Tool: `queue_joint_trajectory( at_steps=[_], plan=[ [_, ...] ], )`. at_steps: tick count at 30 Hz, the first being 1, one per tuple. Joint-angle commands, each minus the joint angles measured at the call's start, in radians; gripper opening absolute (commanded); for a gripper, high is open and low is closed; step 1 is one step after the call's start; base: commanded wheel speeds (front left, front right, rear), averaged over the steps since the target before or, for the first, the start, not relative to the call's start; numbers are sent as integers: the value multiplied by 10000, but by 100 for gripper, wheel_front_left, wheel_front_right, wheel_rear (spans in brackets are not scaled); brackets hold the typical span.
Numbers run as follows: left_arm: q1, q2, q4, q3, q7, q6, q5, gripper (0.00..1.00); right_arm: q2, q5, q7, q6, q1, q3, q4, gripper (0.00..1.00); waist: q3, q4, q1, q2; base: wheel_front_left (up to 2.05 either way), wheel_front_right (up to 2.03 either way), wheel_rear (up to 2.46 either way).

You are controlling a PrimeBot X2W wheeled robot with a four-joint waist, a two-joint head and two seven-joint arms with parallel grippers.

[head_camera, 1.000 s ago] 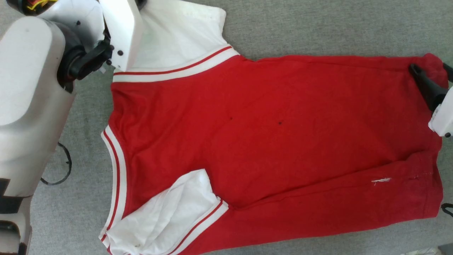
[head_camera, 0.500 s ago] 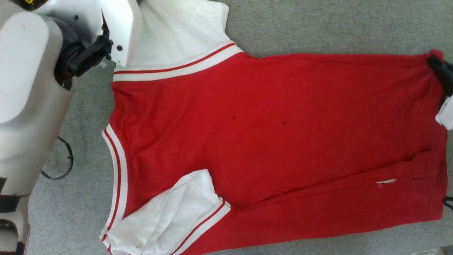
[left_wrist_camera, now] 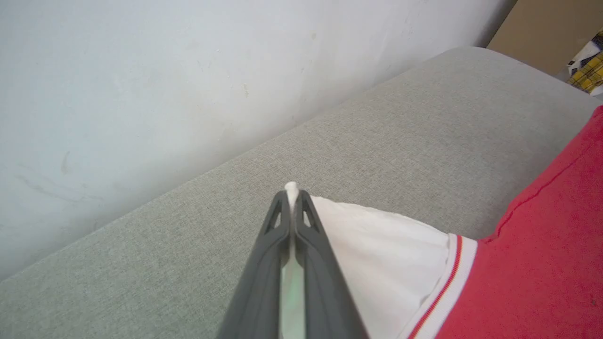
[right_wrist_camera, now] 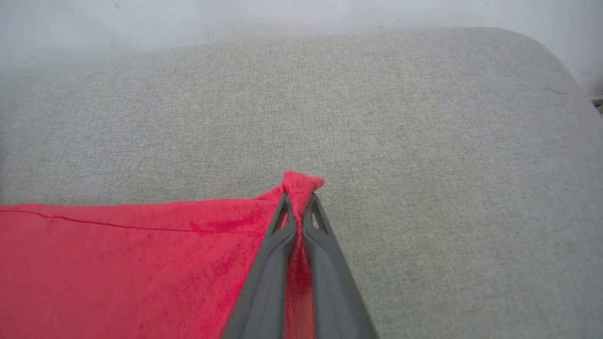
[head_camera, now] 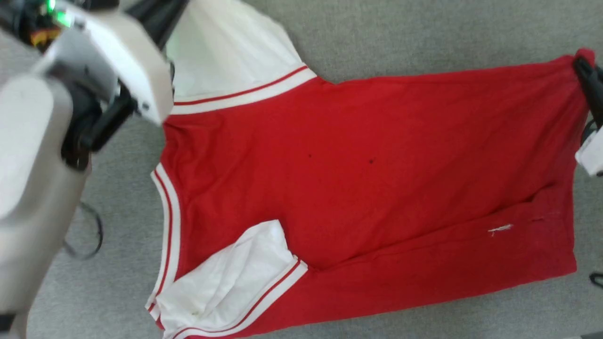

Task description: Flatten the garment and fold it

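Observation:
The garment (head_camera: 358,188), a red jersey with white sleeves and striped trim, lies spread on the grey cushion, plain side up, collar toward the left. My left gripper (left_wrist_camera: 292,200) is shut on the edge of the far white sleeve (left_wrist_camera: 377,254). At the far right, my right gripper (right_wrist_camera: 297,200) is shut on the far hem corner (right_wrist_camera: 301,181), which bunches above its tips; it also appears in the head view as the right gripper (head_camera: 584,70). The near sleeve (head_camera: 231,287) lies crumpled by the collar trim.
The grey cushion (head_camera: 424,33) extends past the garment on the far side and ends at a pale wall (left_wrist_camera: 141,70). My pale left forearm (head_camera: 33,165) fills the left of the head view. A dark cable loop (head_camera: 85,235) lies beside it.
My right gripper has closed on the far hem corner. The head view has shifted and the left arm has risen a little with the sleeve.

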Motion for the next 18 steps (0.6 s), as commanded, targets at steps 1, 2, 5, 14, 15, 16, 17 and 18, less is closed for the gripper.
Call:
queue_joint_trajectory(
  at_steps=[1,2,5,14,15,16,17,18],
  plan=[
    [497,177,-313,108,-194,117,-175,0,-63,120,-117,-7,273,-40,-75,0,-599,227,0,0,0,0,0],
    [795,267,-551,187,-319,198,-235,0,-68,178,-162,-7,430,-75,-132,0,-751,268,0,0,0,0,0],
    [1780,576,-1267,351,-545,435,-423,0,-152,297,-210,-7,1019,-122,-357,0,-1266,392,0,0,0,0,0],
    [4797,1215,-3157,874,-1068,1297,-1232,0,-78,848,-213,-7,2793,-273,-946,0,-2385,535,0,0,0,0,0],
    [5184,1262,-3387,936,-1126,1419,-1351,0,-25,956,-230,-7,2980,-306,-988,0,-2485,546,0,0,0,0,0],
    [5565,1306,-3614,993,-1168,1547,-1471,0,21,1046,-256,-7,3152,-343,-1026,0,-2578,557,0,0,0,0,0],
    [5936,1357,-3832,1060,-1215,1671,-1588,0,49,1112,-269,-7,3335,-362,-1058,0,-2677,569,0,0,0,0,0],
    [6288,1427,-4036,1133,-1259,1791,-1685,0,80,1174,-277,-7,3520,-389,-1089,0,-2774,584,0,0,0,0,0]
  ],
)
